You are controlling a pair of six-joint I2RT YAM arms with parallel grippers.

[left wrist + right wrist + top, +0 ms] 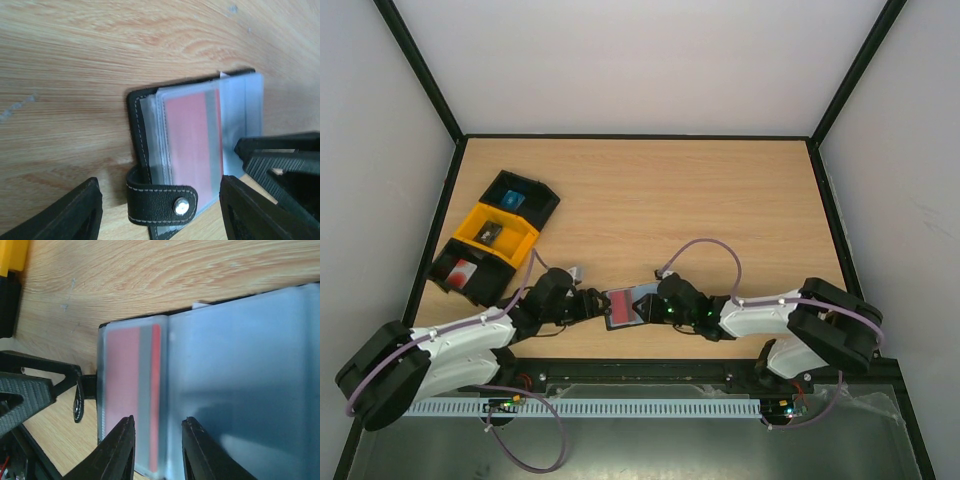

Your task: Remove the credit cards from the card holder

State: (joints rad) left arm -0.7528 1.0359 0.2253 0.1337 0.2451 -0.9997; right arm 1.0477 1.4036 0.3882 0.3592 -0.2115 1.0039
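Note:
The card holder (625,308) lies open on the table between both grippers, its clear sleeves showing. A red credit card (192,135) sits inside a sleeve and also shows in the right wrist view (127,385). My left gripper (590,303) is open, and in its own view (160,195) its fingers stand either side of the holder's black snap tab (160,202) without touching it. My right gripper (656,298) is open, and in its own view (160,419) its tips hover over the red card's inner edge, beside the grey-blue face (240,365).
Three open trays stand at the back left. The black tray (542,200) holds a blue card, the yellow tray (518,238) a dark grey card, and the second black tray (448,262) a red card. The table's front edge is just in front of the holder.

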